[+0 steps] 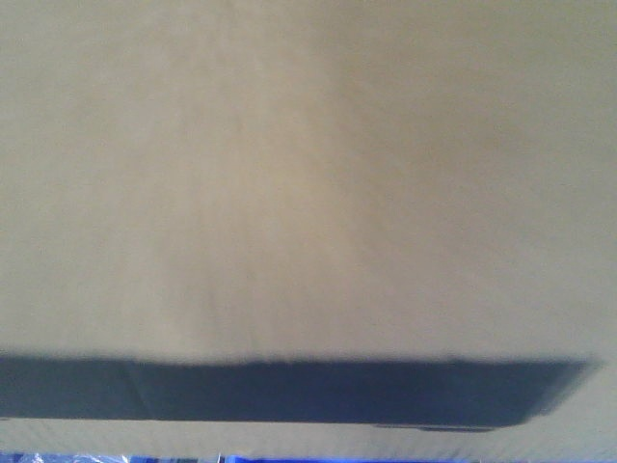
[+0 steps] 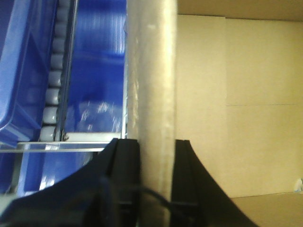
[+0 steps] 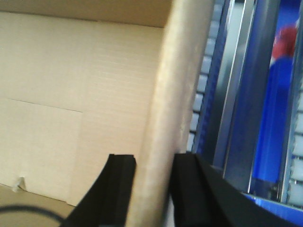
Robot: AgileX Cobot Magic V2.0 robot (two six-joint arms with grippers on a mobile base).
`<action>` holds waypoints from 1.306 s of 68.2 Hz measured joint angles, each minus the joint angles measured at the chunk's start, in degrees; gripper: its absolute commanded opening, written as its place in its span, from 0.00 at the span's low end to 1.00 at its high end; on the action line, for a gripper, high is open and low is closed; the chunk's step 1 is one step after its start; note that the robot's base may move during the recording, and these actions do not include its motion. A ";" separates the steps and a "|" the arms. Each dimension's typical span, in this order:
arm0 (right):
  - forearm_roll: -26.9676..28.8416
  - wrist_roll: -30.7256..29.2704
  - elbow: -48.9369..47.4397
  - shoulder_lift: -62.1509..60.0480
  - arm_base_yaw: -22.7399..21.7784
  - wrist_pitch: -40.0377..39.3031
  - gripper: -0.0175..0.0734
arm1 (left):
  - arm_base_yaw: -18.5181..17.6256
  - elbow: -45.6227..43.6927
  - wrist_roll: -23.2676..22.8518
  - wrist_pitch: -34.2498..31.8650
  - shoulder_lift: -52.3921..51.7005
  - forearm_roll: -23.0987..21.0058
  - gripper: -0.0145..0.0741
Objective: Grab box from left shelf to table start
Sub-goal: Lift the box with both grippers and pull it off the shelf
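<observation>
Shelf (image 2: 66,145), seemingly, beside box (image 2: 227,94): wrist views.

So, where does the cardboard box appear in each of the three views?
Front view: the box fills nearly the whole picture.
Left wrist view: its wall stands mid-picture in the left gripper, inside to the right.
Right wrist view: its wall stands mid-picture in the right gripper, inside to the left.
Shared landmark: blue items, at bottom edge, left, right respectively.

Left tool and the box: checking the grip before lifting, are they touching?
Touching. The left wrist view shows the left tool with fingers flush against both sides of the box wall.
</observation>
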 measured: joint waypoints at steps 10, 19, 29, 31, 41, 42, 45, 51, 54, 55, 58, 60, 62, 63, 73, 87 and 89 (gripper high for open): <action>0.91 -0.12 0.26 -8.57 0.13 0.00 0.26 | 0.00 0.41 0.00 0.00 -8.08 -0.50 0.06; 2.41 -0.67 0.26 -13.81 0.26 0.00 0.26 | 0.11 0.41 0.00 0.00 -13.13 -0.63 0.06; 3.83 -2.24 0.26 -18.43 0.26 0.33 0.26 | 0.19 0.41 0.30 0.00 -17.42 -0.75 0.06; 3.98 -2.38 0.26 -19.24 0.26 0.33 0.26 | 0.19 0.41 0.30 0.00 -18.06 -0.75 0.06; 4.51 -2.86 0.26 -21.74 0.26 0.33 0.26 | 0.19 0.41 0.30 -0.04 -20.59 -0.83 0.06; 4.55 -2.99 0.26 -21.99 0.26 0.32 0.26 | 0.19 0.41 0.30 -0.04 -20.80 -0.83 0.06; 4.65 -2.98 0.26 -22.39 0.26 0.09 0.26 | 0.19 0.41 0.30 -0.36 -21.56 -0.83 0.06; 4.92 -3.08 0.26 -23.19 0.26 -0.17 0.26 | 0.19 0.41 0.30 -1.01 -22.46 -0.83 0.06; 5.06 -3.20 0.26 -23.42 0.26 -0.28 0.26 | 0.19 0.41 0.30 -1.30 -22.68 -0.88 0.06; 5.06 -3.20 0.26 -23.53 0.26 -0.39 0.26 | 0.19 0.41 0.30 -1.30 -22.81 -0.88 0.06; 5.10 -3.20 0.26 -23.63 0.26 -0.48 0.26 | 0.19 0.41 0.30 -1.58 -22.81 -0.88 0.06; 5.10 -3.20 0.26 -23.63 0.26 -0.66 0.26 | 0.19 0.41 0.61 -1.84 -22.81 -0.99 0.06; 5.10 -3.20 0.26 -23.63 0.26 -0.83 0.26 | 0.19 0.41 0.61 -2.12 -22.81 -1.07 0.06; 5.10 -3.20 0.26 -23.63 0.26 -0.93 0.26 | 0.19 0.41 0.61 -2.21 -22.81 -1.01 0.06; 5.10 -3.32 0.26 -23.63 0.26 -1.86 0.26 | 0.19 0.41 0.61 -3.57 -22.81 -1.26 0.06; 5.19 -3.45 0.26 -23.63 0.26 -2.21 0.26 | 0.19 0.41 0.96 -4.24 -22.81 -1.30 0.06; 5.19 -3.45 0.26 -23.63 0.26 -2.21 0.26 | 0.19 0.41 0.96 -4.24 -22.81 -1.30 0.06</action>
